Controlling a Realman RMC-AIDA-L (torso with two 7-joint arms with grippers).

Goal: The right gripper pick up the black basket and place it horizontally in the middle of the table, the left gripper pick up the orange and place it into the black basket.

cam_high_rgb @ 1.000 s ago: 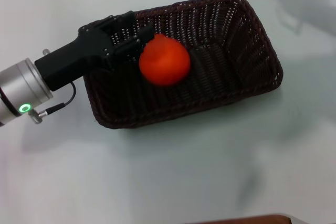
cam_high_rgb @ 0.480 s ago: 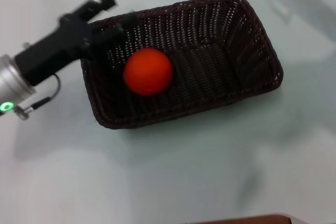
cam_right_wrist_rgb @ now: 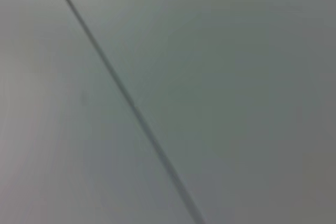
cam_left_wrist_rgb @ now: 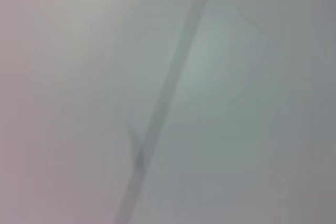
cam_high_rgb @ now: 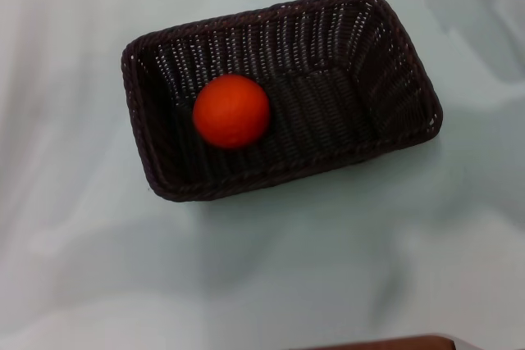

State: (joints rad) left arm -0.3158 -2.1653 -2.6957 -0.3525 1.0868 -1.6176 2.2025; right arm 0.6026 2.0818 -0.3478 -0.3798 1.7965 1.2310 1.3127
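Note:
The black basket (cam_high_rgb: pixel 394 63) lies lengthwise across the middle of the white table (cam_high_rgb: pixel 262 268) in the head view. The orange (cam_high_rgb: pixel 231 111) rests inside it, on the basket's floor toward its left end. Neither gripper shows in the head view. The left wrist view and the right wrist view show only pale surface with a thin dark line, with no fingers, basket or orange in them.
A brown edge (cam_high_rgb: pixel 385 342) shows at the bottom of the head view, below the table's near side. Soft shadows lie on the table at the upper right and lower left.
The left gripper has let go of the orange and drawn back to the left, out of the head view. The orange has dropped and settled a little to the left inside the basket.

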